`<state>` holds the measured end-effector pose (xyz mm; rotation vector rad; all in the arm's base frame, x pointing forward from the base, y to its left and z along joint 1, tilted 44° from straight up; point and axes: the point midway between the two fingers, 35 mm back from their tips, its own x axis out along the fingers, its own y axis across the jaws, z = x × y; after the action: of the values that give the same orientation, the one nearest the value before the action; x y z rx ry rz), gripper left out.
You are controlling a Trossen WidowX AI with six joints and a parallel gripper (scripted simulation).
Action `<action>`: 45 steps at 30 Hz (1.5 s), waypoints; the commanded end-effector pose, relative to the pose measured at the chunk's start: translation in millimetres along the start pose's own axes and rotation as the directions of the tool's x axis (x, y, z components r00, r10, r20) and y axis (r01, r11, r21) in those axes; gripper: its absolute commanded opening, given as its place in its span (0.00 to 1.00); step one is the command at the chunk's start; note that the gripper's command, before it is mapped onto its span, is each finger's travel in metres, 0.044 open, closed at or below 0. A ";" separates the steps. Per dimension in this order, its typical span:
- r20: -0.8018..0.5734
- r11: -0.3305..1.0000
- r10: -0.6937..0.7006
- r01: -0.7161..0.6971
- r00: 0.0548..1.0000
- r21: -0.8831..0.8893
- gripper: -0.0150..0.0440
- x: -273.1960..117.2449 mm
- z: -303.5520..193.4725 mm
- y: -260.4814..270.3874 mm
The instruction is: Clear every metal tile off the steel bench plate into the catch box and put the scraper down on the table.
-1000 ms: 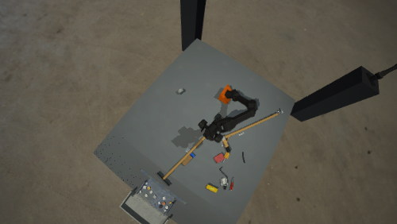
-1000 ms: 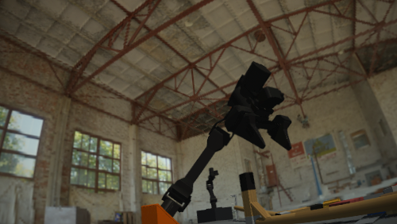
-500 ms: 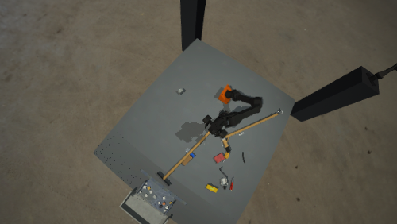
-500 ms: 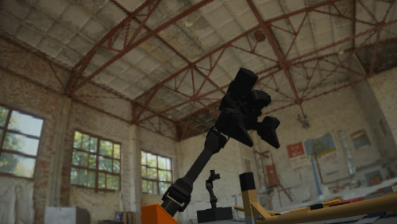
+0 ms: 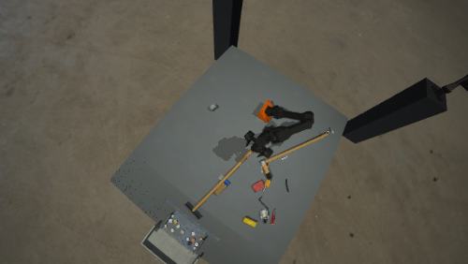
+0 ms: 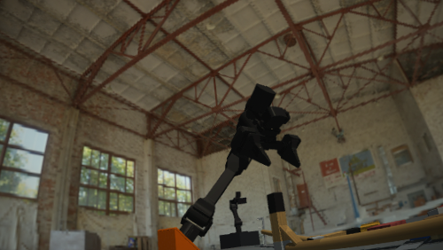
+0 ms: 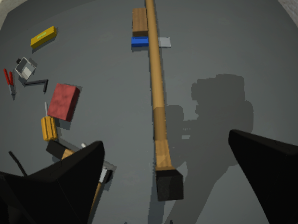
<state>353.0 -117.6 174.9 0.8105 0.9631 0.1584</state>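
The long scraper's wooden handle (image 5: 220,183) (image 7: 156,80) runs from below my gripper to its dark head (image 5: 193,210), which lies by the blue-grey tray-like surface (image 5: 184,222). The handle's black end (image 7: 170,185) shows low in the wrist view. Small pale and orange tiles (image 5: 176,222) are scattered on that surface; I cannot tell whether it is the bench plate or the catch box floor. A light grey box part (image 5: 173,247) adjoins it. My gripper (image 5: 255,147) (image 6: 283,164) (image 7: 169,143) is open and empty, above the handle's near end, not touching it.
Wooden (image 5: 221,188) (image 7: 140,21) and blue (image 5: 227,183) (image 7: 140,41) blocks lie by the handle. A second long-handled tool (image 5: 299,146), a red block (image 5: 258,186) (image 7: 64,102), a yellow block (image 5: 250,222) (image 7: 44,37), an orange-handled screwdriver (image 7: 49,128) and red pliers (image 5: 273,217) lie to one side.
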 end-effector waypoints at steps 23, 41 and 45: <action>0.097 1.000 -0.008 0.006 0.995 0.019 1.00 -26.3 -55.8 -2.4; 0.121 1.000 -0.012 0.009 0.993 0.022 1.00 -8.3 -82.9 -3.9; 0.122 1.000 -0.011 0.008 0.993 0.022 1.00 0.9 -89.6 -3.6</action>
<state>283.0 -75.3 148.3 0.8270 0.8559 0.0945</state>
